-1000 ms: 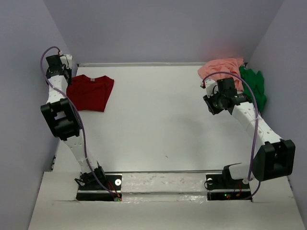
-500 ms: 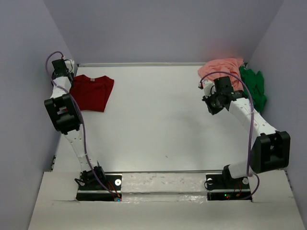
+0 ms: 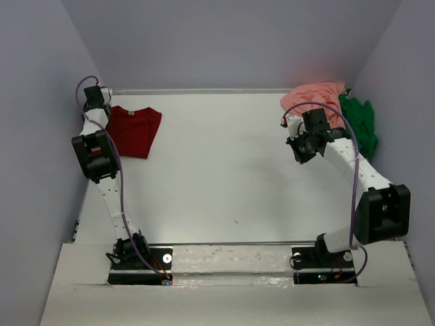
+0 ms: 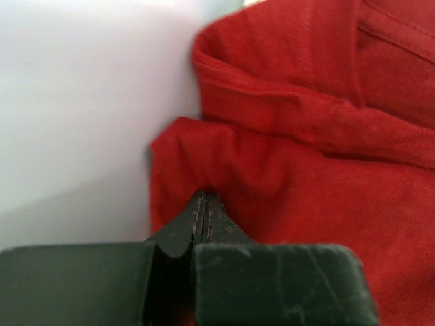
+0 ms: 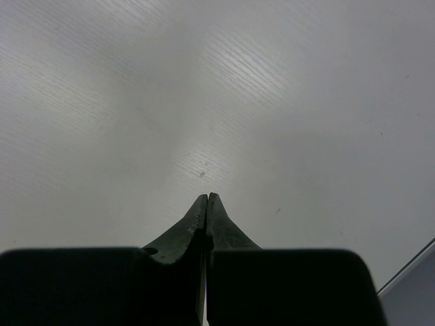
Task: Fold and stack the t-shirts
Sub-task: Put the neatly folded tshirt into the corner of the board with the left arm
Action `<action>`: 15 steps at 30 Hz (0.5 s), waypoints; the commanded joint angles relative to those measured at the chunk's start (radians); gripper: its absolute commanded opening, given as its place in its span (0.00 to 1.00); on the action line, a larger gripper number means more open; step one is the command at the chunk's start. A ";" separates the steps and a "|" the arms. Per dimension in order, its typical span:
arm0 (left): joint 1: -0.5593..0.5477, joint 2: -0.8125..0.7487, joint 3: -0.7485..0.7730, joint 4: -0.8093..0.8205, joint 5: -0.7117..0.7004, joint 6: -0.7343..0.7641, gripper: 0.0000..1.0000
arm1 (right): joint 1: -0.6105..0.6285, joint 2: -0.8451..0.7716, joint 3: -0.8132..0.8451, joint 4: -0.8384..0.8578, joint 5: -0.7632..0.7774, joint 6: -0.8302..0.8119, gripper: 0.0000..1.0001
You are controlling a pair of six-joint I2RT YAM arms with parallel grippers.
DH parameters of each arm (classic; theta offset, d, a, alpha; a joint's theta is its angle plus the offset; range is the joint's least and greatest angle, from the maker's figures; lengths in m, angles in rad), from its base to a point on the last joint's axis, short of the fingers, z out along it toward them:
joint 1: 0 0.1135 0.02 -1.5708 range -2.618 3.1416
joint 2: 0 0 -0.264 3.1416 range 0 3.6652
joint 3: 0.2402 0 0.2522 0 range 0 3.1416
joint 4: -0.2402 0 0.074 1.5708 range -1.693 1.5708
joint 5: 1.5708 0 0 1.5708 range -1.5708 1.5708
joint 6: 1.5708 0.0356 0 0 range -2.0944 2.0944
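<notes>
red shirt [image 3: 132,129]: lies flat and folded at the far left corner of the table [image 3: 224,176].
left gripper [image 4: 204,197]: fingers pressed tight together. The tips touch the left edge of the red shirt, where the cloth bunches up. I cannot tell if a bit of cloth is caught between them.
pink shirt [image 3: 312,96]: a messy heap at the far right corner, not folded. It is wider from left to right.
green shirt [image 3: 361,122]: a messy heap along the right edge, touching the pink shirt.
right gripper [image 5: 206,197]: fingers pressed tight together, holding nothing. It hangs over bare table, just beside the near side of the pink shirt.
what matters next: the pink shirt lies toward the far right corner from the right gripper, but only bare table shows in front of its tips.
nearer arm: the right arm is close to the pink shirt and the green shirt. The left arm is well apart from them, across the table.
how far along: I think 1 of 3 shirts is done and 2 are left.
next move, my guess: the right arm must turn to the pink shirt and open its fingers before it can grab.
</notes>
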 commanded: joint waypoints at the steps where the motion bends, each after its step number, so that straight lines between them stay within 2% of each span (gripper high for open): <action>1: -0.009 0.006 0.016 0.012 -0.030 0.013 0.00 | -0.004 -0.007 0.038 -0.016 -0.013 -0.005 0.00; 11: -0.020 -0.013 -0.046 0.019 -0.119 -0.030 0.00 | -0.004 -0.047 0.035 -0.025 -0.033 -0.004 0.00; 15: -0.021 -0.117 -0.046 0.004 -0.106 -0.073 0.00 | -0.004 -0.084 0.027 -0.025 -0.031 -0.008 0.00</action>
